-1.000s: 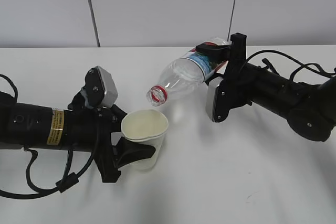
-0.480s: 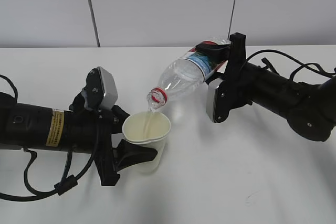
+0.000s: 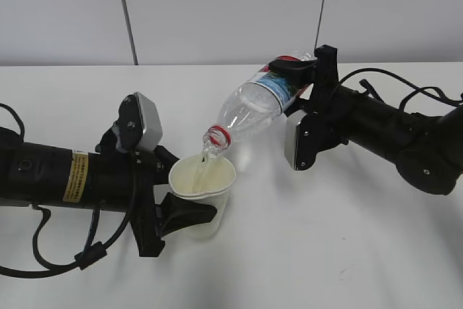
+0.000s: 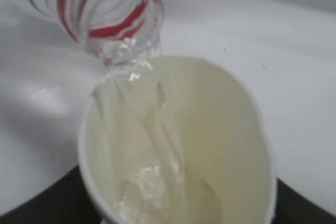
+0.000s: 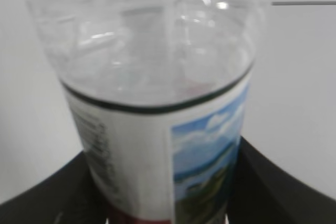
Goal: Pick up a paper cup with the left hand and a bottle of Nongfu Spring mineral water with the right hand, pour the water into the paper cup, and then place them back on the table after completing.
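Observation:
My left gripper is shut on a white paper cup and holds it just above the white table. My right gripper is shut on a clear Nongfu Spring bottle with a red neck ring, tilted mouth-down to the left. Its mouth is just above the cup's rim. Clear water streams into the cup. In the left wrist view the bottle neck hangs over the cup, and water pools inside. The right wrist view shows the bottle's label between the black fingers.
A grey panelled wall stands behind the table's far edge. Black cables trail from the right arm, and another loops under the left arm.
The bottle has tipped slightly further down and its mouth has come slightly nearer to the cup's rim. Water now flows into the cup; one second ago none was flowing. The cup has barely moved.

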You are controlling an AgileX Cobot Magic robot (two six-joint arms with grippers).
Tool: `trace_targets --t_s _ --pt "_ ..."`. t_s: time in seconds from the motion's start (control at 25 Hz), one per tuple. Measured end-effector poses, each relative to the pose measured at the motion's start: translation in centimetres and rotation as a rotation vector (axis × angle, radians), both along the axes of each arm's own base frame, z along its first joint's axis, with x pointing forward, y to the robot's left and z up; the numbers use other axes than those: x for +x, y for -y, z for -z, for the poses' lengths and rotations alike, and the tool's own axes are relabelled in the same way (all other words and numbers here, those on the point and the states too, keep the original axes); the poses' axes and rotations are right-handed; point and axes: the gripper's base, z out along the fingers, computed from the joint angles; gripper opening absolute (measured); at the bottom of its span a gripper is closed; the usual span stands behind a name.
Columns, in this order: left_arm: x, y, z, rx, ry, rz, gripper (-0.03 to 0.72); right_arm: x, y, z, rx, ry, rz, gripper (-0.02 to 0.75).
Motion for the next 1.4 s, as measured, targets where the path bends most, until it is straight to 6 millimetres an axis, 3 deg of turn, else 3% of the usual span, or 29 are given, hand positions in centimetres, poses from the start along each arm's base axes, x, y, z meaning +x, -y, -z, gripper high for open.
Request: trace_targets --t_s 1.4 --pt "0.0 0.0 0.01 0.001 0.0 0.0 0.421 0.01 -0.03 -0.2 -0.014 0.028 -0.003 0.419"
